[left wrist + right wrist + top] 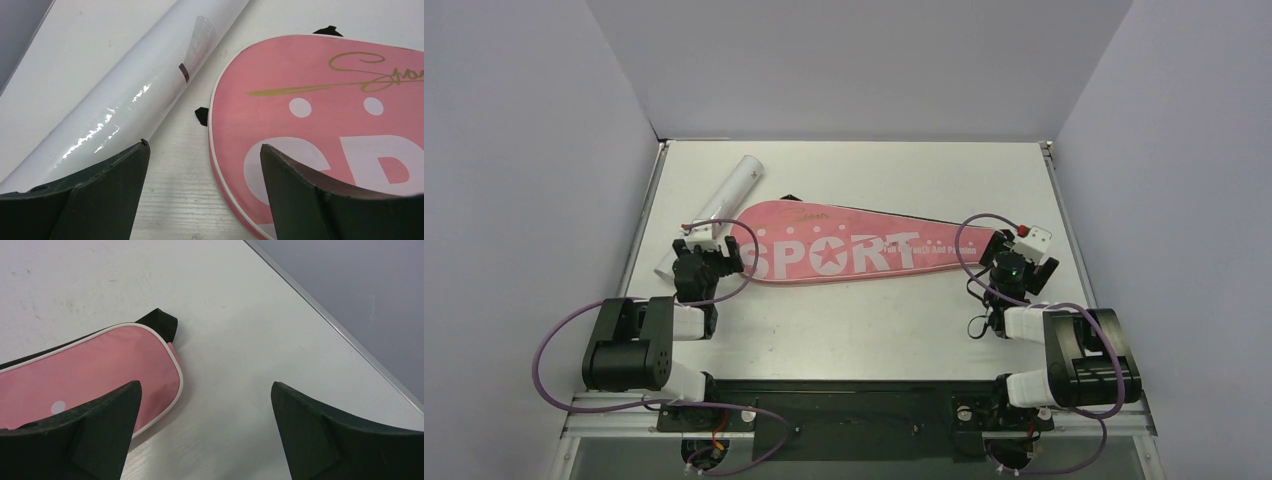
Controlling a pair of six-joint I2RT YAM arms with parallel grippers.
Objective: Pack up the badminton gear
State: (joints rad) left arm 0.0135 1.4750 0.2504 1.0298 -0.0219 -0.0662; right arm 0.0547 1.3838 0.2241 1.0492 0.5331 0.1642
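Observation:
A pink racket-shaped "SPORT" cover (844,245) lies flat across the middle of the table, wide end to the left. A long white tube (719,205) lies slanted beside that wide end, with a shuttlecock's feathers showing faintly through its wall (200,37). My left gripper (714,250) is open over the gap between the tube (115,95) and the cover's rounded edge (310,120), holding nothing. My right gripper (1022,245) is open just past the cover's narrow end (95,375), where a black strap tab (161,320) sticks out. No rackets show.
A metal rim (1058,215) runs along the table's right side, close to my right gripper, and grey walls stand on three sides. A small black tab (201,115) pokes out at the cover's wide end.

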